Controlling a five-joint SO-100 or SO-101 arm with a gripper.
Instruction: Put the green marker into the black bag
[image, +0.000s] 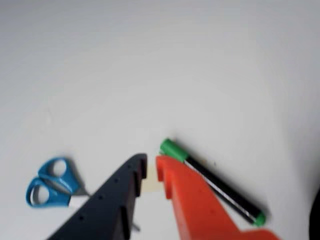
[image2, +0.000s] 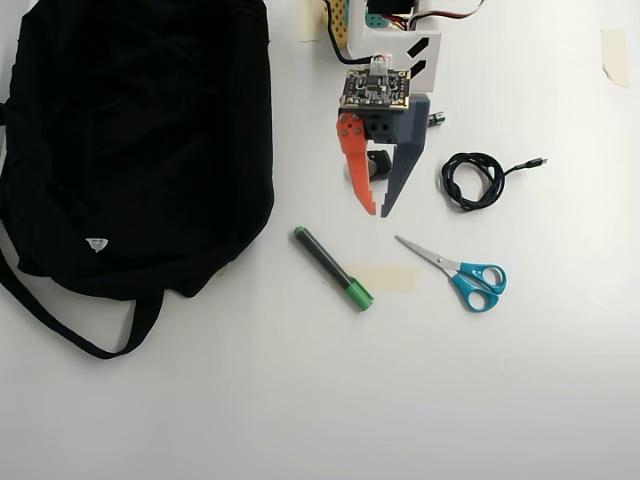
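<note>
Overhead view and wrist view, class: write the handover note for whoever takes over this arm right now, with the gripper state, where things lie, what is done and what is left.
Gripper: open, empty, above the table, short of the marker.
Green marker: flat on the table, untouched, right of the black bag in the overhead view.
Done: nothing placed.
Left: grasp the marker, carry it to the bag, drop it in.
</note>
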